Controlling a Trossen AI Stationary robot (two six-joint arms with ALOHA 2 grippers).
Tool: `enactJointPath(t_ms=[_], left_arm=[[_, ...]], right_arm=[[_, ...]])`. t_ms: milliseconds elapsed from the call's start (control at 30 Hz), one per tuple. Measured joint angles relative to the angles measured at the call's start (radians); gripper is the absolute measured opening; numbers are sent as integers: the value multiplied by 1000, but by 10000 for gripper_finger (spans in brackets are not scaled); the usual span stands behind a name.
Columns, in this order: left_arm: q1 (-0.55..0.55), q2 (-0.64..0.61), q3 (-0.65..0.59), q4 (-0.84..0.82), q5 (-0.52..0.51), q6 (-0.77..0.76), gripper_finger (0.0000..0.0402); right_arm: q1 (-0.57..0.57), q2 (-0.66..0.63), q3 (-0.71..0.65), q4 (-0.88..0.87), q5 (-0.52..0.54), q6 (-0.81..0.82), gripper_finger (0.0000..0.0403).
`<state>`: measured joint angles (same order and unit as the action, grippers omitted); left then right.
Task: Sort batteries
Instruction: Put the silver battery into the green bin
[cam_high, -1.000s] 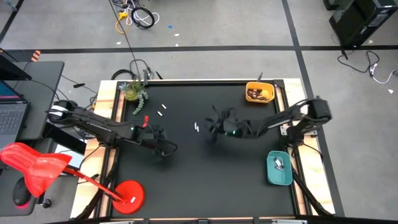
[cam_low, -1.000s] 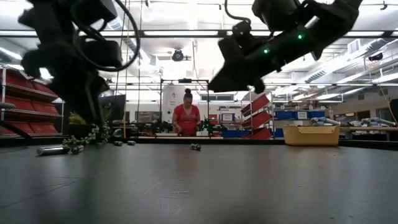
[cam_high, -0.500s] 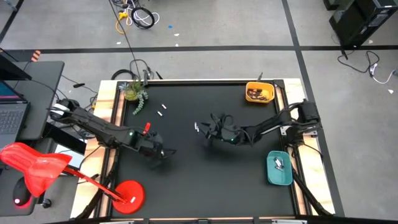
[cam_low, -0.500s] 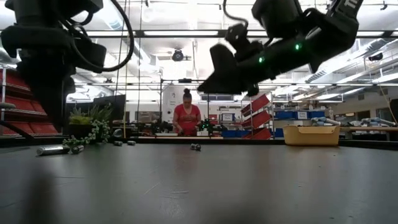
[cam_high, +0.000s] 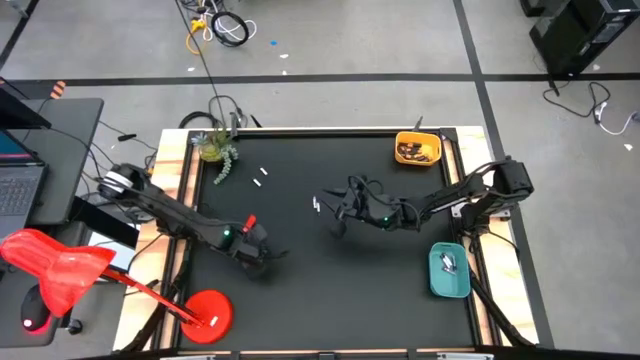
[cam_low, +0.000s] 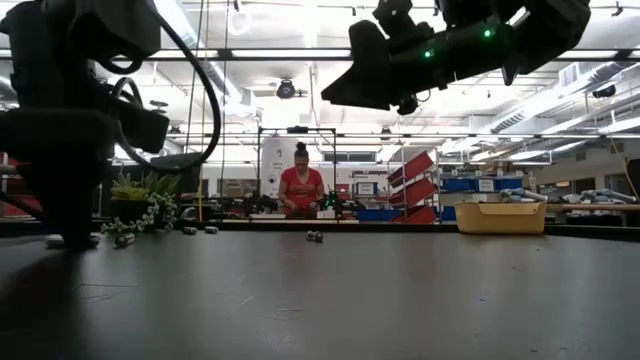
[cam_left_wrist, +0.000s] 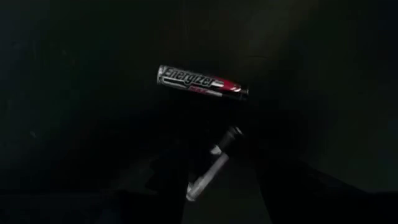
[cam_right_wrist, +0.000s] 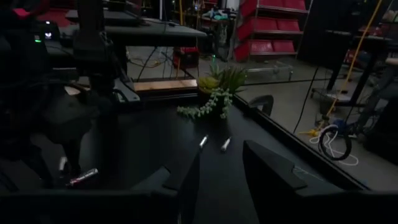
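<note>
1. My left hand (cam_high: 258, 258) hovers open and empty over two batteries (cam_left_wrist: 202, 81) on the counter (cam_high: 300, 290).
2. Right hand (cam_high: 338, 222) is parted and empty, raised mid-counter.
3. Next, I'd lower and pinch one.

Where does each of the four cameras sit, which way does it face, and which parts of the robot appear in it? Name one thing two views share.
High view: above the table, facing straight down; both arms, left pincer, right pincer.
Low view: at table-top height, looking level across the black table toward a person; both arms hang in from above.
Left wrist view: on the left arm, facing down at two batteries; own fingers barely visible.
Right wrist view: on the right arm, facing across the table; own fingers, left arm beyond.
Shared: the plant, in high, low and right wrist views.
</note>
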<state>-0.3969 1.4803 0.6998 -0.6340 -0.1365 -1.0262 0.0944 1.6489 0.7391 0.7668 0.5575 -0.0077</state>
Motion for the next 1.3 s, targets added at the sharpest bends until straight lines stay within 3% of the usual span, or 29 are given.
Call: enactJointPath(t_ms=[233,500,900,1067,1300], left_arm=[[-46,53,3,-3,-40,37,161],[-112,64,0,10,-115,192,12],[-140,67,-8,58,-224,271,1],[-139,65,-10,128,-266,295,1],[-115,68,-10,280,-293,379,0]], right_arm=[[-5,0,0,0,0,-12,132],[2,0,0,-4,-1,0,132],[9,0,0,-6,-1,4,132],[9,0,0,-6,-2,16,132],[43,1,0,-19,-80,31,128]])
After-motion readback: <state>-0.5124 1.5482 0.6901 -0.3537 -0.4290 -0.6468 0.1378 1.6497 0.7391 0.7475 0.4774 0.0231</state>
